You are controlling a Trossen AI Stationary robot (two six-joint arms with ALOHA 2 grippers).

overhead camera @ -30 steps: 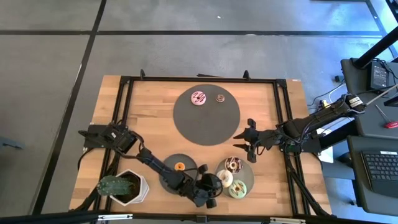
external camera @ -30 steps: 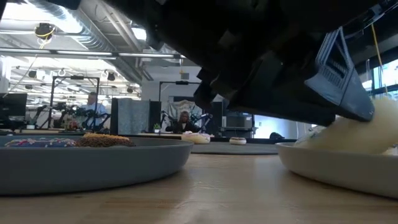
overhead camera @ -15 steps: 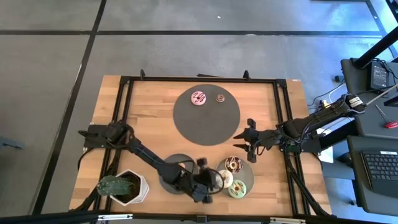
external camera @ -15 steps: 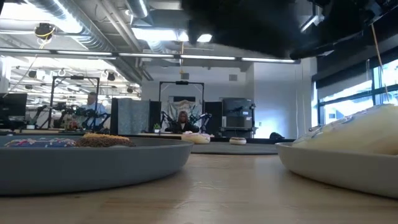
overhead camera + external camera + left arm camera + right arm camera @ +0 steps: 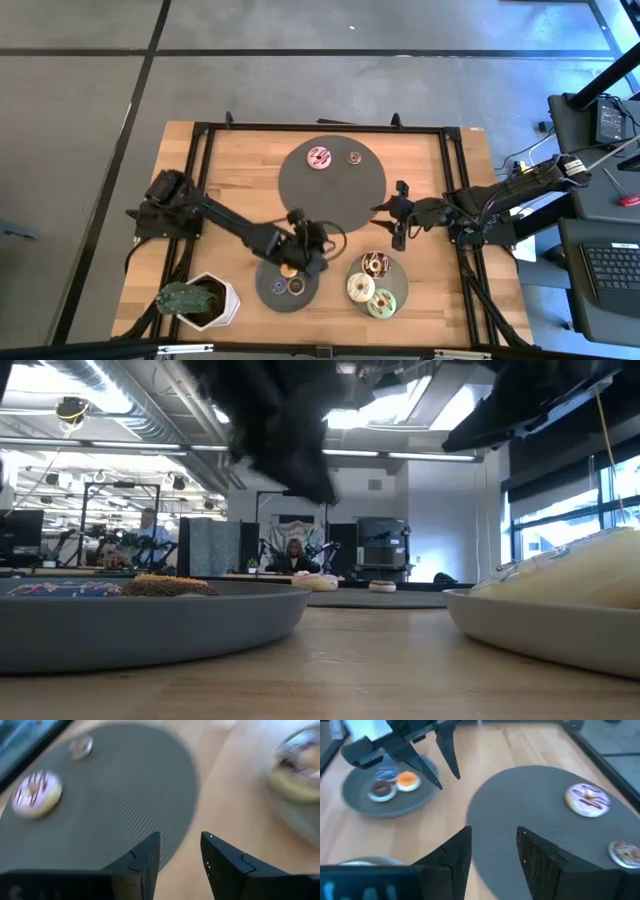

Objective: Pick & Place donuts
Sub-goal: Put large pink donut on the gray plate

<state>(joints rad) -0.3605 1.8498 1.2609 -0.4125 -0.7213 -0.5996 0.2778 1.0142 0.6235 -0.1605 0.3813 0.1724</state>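
1. Sitting nearest, a small grey plate point(image 5: 288, 284) holds the mini donuts point(image 5: 291, 281); the neighbouring plate point(image 5: 378, 284) carries three larger donuts point(image 5: 369, 281).
2. Above the small plate hangs the left gripper point(image 5: 303, 222), fingers spread and empty.
3. Rightward, the right gripper point(image 5: 397, 214) is parted, empty.
4. Farthest, the round mat point(image 5: 331, 186) bears the pink donut point(image 5: 319, 157) and a mini one point(image 5: 353, 157).

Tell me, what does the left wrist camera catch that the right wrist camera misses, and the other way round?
Only the left wrist view shows a blurred plate with a chocolate-iced donut, past the left gripper, whose jaws are open and empty.

Only the right wrist view shows a small grey plate holding the orange, brown and purple mini donuts, with the left arm's jaws above it, beyond the open right gripper.

Both show the big dark mat with the pink donut and a small sprinkled one.
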